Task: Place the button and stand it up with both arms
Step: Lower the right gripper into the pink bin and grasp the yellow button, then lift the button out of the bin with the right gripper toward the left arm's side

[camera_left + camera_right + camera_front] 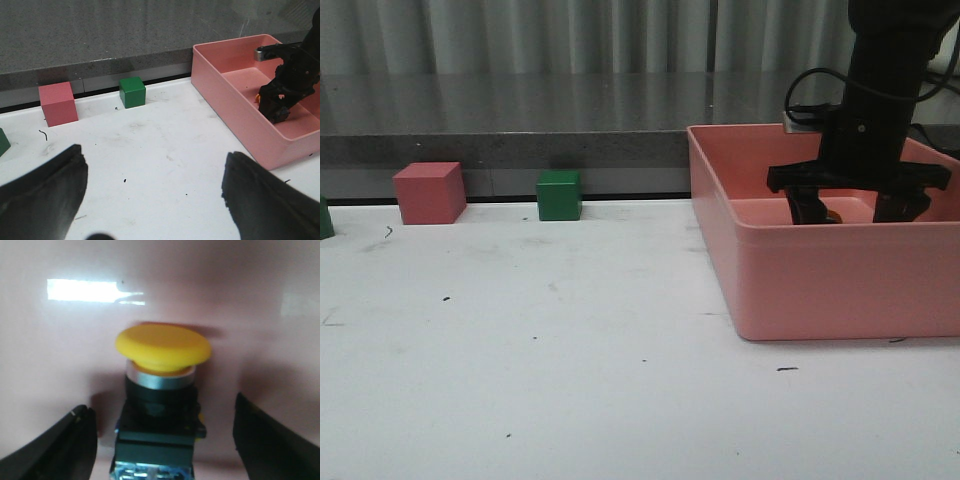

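The right gripper [860, 208] hangs inside the pink bin [820, 285] at the right of the white table [570, 350], its fingers spread apart and lowered below the bin's near wall. The button [162, 405] lies in that bin between the two fingers, and neither finger touches it; the right wrist view shows clear gaps on both sides. Its yellow mushroom cap [163, 350] sits over a silver ring and a black collar, with the blocky black base and a bluish-clear part behind. From the front only a sliver of yellow [831, 216] shows between the fingers, so whether the button stands upright or lies on its side cannot be told there.

The left gripper [150, 200] hovers over the bare table left of the bin, its fingers wide apart with nothing between them. The left arm itself is out of the front view.

Along the far edge of the table sit a pink cube [428, 192] at the left and a green cube [560, 195] to its right, well apart from each other and from the bin. Another green block [325, 218] shows at the far left edge.
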